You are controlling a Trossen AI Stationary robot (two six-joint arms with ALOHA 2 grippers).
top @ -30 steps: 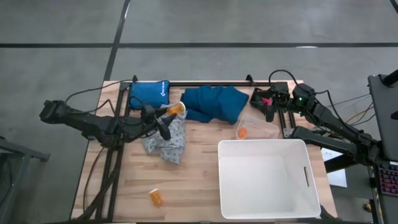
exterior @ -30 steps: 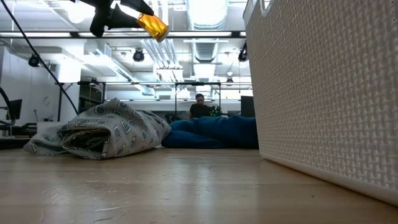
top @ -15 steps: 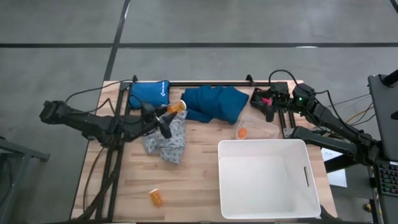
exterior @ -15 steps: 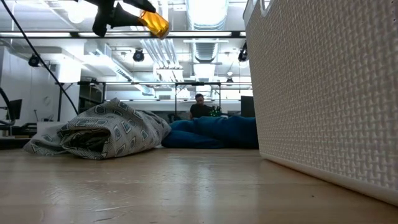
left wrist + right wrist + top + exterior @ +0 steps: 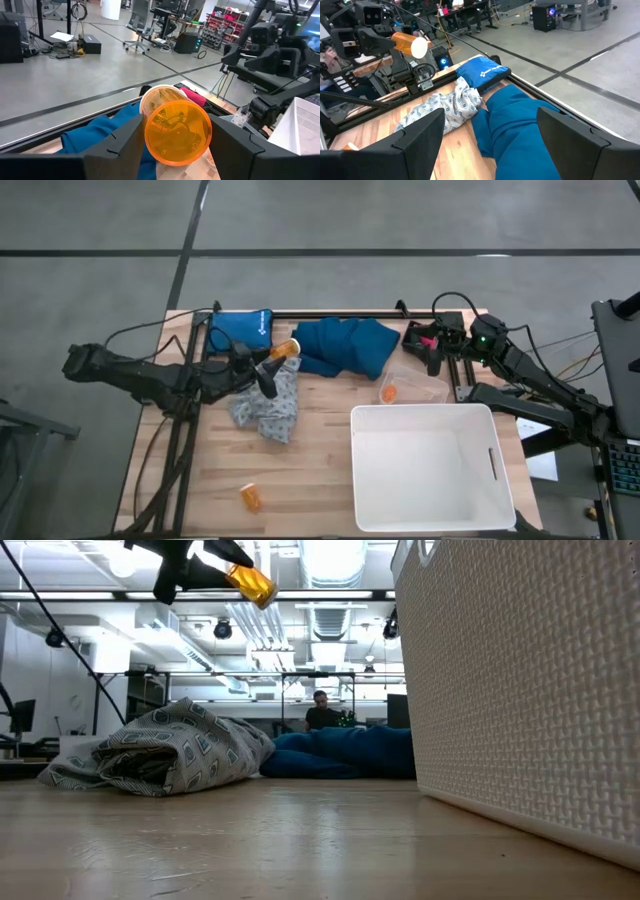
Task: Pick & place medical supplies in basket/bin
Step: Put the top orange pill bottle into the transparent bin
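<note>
An orange pill bottle point(image 5: 177, 132) with a white cap is held high above the table by my left gripper point(image 5: 272, 363), over the pale patterned garment point(image 5: 268, 408). The dark teal garment point(image 5: 346, 345) lies at the far middle. A second orange bottle point(image 5: 250, 497) lies near the front edge. A third one point(image 5: 390, 392) sits in a clear wrapper. The white bin point(image 5: 432, 510) stands at the front right. My right gripper point(image 5: 425, 350) hangs open at the far right, above the table and beside the teal garment, with nothing between its fingers. My left gripper pinches the bottle's round side wall point(image 5: 150, 142) between its two fingers point(image 5: 120, 147), towards the bottom end. The fingers come nearly level from the table's left and lie along the bottle. Its white cap point(image 5: 293, 344) points away from the wrist. The bottle is lifted clear.
A blue zip pouch point(image 5: 243, 330) lies at the far left corner. A clear plastic wrapper point(image 5: 418, 385) lies between the teal garment and the bin. Black frame rails run along the far edge and the left side. Bare wood shows in front of the patterned garment.
</note>
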